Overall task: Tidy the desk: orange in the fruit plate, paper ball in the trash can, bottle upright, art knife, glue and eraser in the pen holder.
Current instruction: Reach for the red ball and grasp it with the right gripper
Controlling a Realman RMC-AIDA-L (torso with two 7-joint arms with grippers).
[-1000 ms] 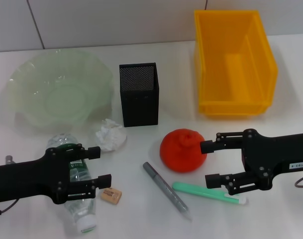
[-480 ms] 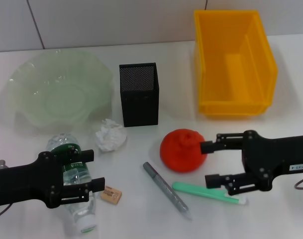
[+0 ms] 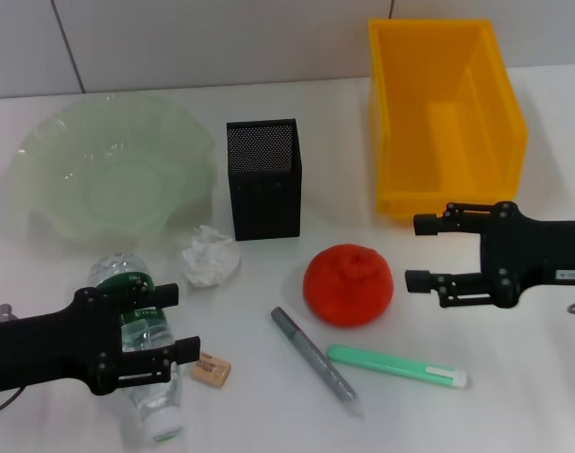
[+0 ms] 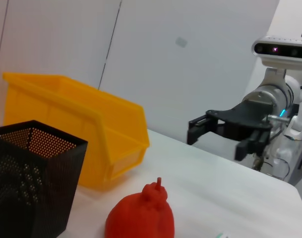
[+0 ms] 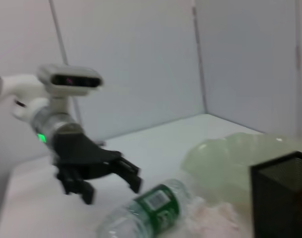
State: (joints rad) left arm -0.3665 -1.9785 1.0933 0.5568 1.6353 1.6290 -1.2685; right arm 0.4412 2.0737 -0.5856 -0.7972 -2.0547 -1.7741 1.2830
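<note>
The orange (image 3: 348, 283) rests on the table, also in the left wrist view (image 4: 141, 218). My right gripper (image 3: 416, 252) is open and empty just right of it, not touching; it shows in the left wrist view (image 4: 217, 141). The bottle (image 3: 155, 401) lies on its side at the front left. My left gripper (image 3: 174, 323) is open over its labelled middle, holding nothing; the right wrist view shows it (image 5: 101, 181) apart from the bottle (image 5: 151, 208). The paper ball (image 3: 210, 257), eraser (image 3: 211, 371), pen holder (image 3: 263, 179), trash can (image 3: 443, 118) and fruit plate (image 3: 108, 170) are in view.
A grey pen-shaped tool (image 3: 317, 360) and a green stick (image 3: 396, 365) lie in front of the orange. The trash can stands just behind my right gripper. A wall runs along the back of the table.
My right gripper has drawn back from the orange, to the right and toward the trash can. My left gripper slid back left along the bottle, then held still.
</note>
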